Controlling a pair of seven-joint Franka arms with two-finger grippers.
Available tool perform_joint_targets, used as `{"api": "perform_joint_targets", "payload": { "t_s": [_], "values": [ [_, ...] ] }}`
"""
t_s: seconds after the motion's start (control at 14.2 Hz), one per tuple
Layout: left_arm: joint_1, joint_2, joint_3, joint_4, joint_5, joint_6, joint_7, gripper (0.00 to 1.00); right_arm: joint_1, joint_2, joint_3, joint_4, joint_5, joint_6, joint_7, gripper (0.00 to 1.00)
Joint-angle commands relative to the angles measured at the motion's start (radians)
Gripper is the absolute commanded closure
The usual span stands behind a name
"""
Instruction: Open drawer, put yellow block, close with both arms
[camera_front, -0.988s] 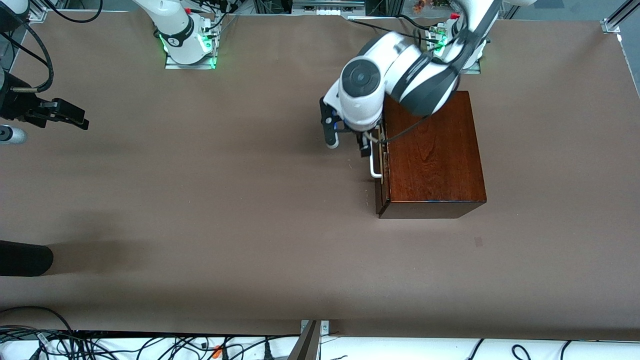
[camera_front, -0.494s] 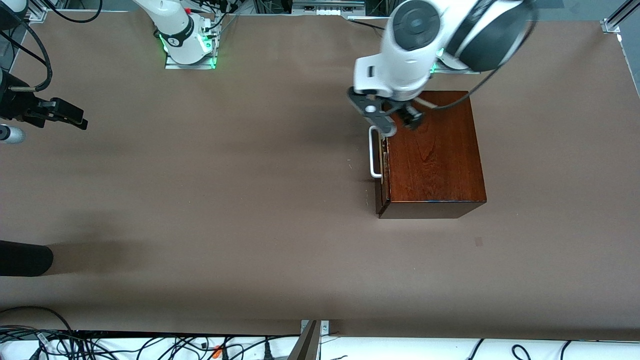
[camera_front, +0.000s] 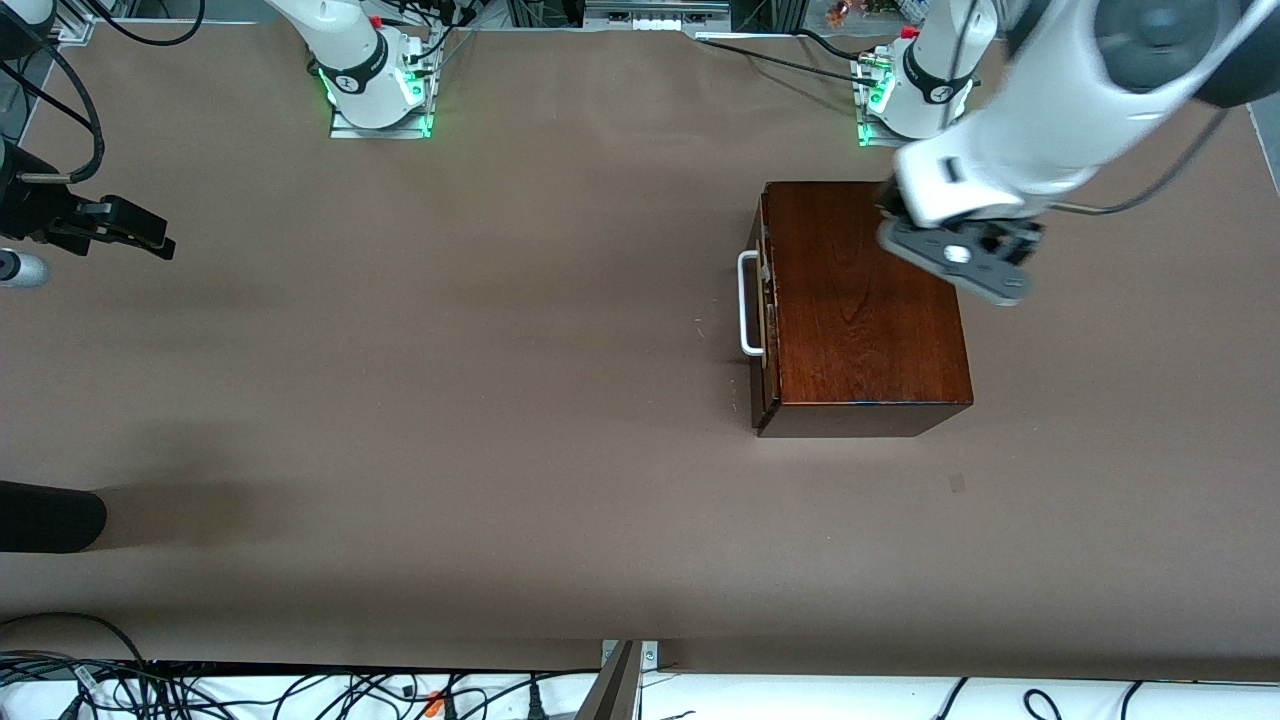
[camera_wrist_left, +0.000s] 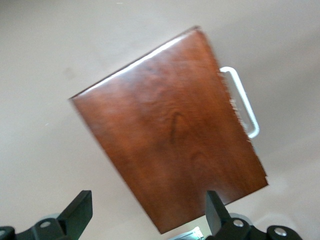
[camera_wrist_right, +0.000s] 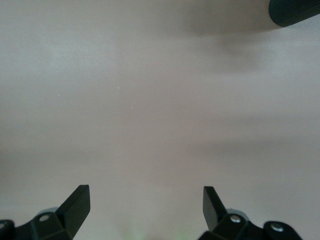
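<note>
The reddish-brown wooden box (camera_front: 860, 300) stands toward the left arm's end of the table. Its drawer (camera_front: 765, 300) is pushed in, and the white bar handle (camera_front: 748, 304) faces the right arm's end. My left gripper (camera_front: 958, 258) is open and empty, up in the air over the box's edge that is away from the handle. The left wrist view shows the box top (camera_wrist_left: 175, 145) and the handle (camera_wrist_left: 242, 102) below the open left gripper (camera_wrist_left: 147, 210). My right gripper (camera_front: 150, 238) waits open at the right arm's end of the table, over bare table in the right wrist view (camera_wrist_right: 145, 207). The yellow block is out of view.
A black rounded object (camera_front: 50, 517) lies at the table's edge near the right arm's end, nearer to the front camera than the right gripper. It also shows in the right wrist view (camera_wrist_right: 295, 12). The arm bases (camera_front: 375, 85) (camera_front: 915, 95) stand along the table's back edge.
My left gripper has risen from the drawer handle and swung across the box top toward the left arm's end. The drawer stays shut. The right arm has barely moved.
</note>
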Motion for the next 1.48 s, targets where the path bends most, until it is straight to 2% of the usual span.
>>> {"api": "perform_joint_targets", "payload": {
  "t_s": [0.0,0.21,0.42,0.56,0.64,1.41],
  "values": [
    [0.097,-0.060,0.010,-0.051,-0.029,0.055,-0.017,0.00,-0.010,-0.006,0.008,0.010,0.011,-0.006,0.011,0.00],
    [0.183,-0.101,0.010,-0.111,-0.022,0.088,-0.038,0.00,-0.011,-0.006,0.008,0.010,0.010,-0.006,0.011,0.00],
    [0.261,-0.205,0.010,-0.269,-0.022,0.157,-0.153,0.00,-0.010,-0.006,0.008,0.010,0.010,-0.004,0.011,0.00],
    [0.309,-0.233,-0.044,-0.324,-0.014,0.182,-0.201,0.00,-0.011,-0.006,0.008,0.010,0.011,-0.004,0.011,0.00],
    [0.327,-0.241,-0.062,-0.330,-0.014,0.182,-0.202,0.00,-0.011,-0.006,0.008,0.010,0.011,-0.004,0.011,0.00],
    [0.309,-0.246,-0.061,-0.341,-0.003,0.200,-0.187,0.00,-0.011,-0.004,0.008,0.012,0.011,-0.002,0.011,0.00]
  ]
}}
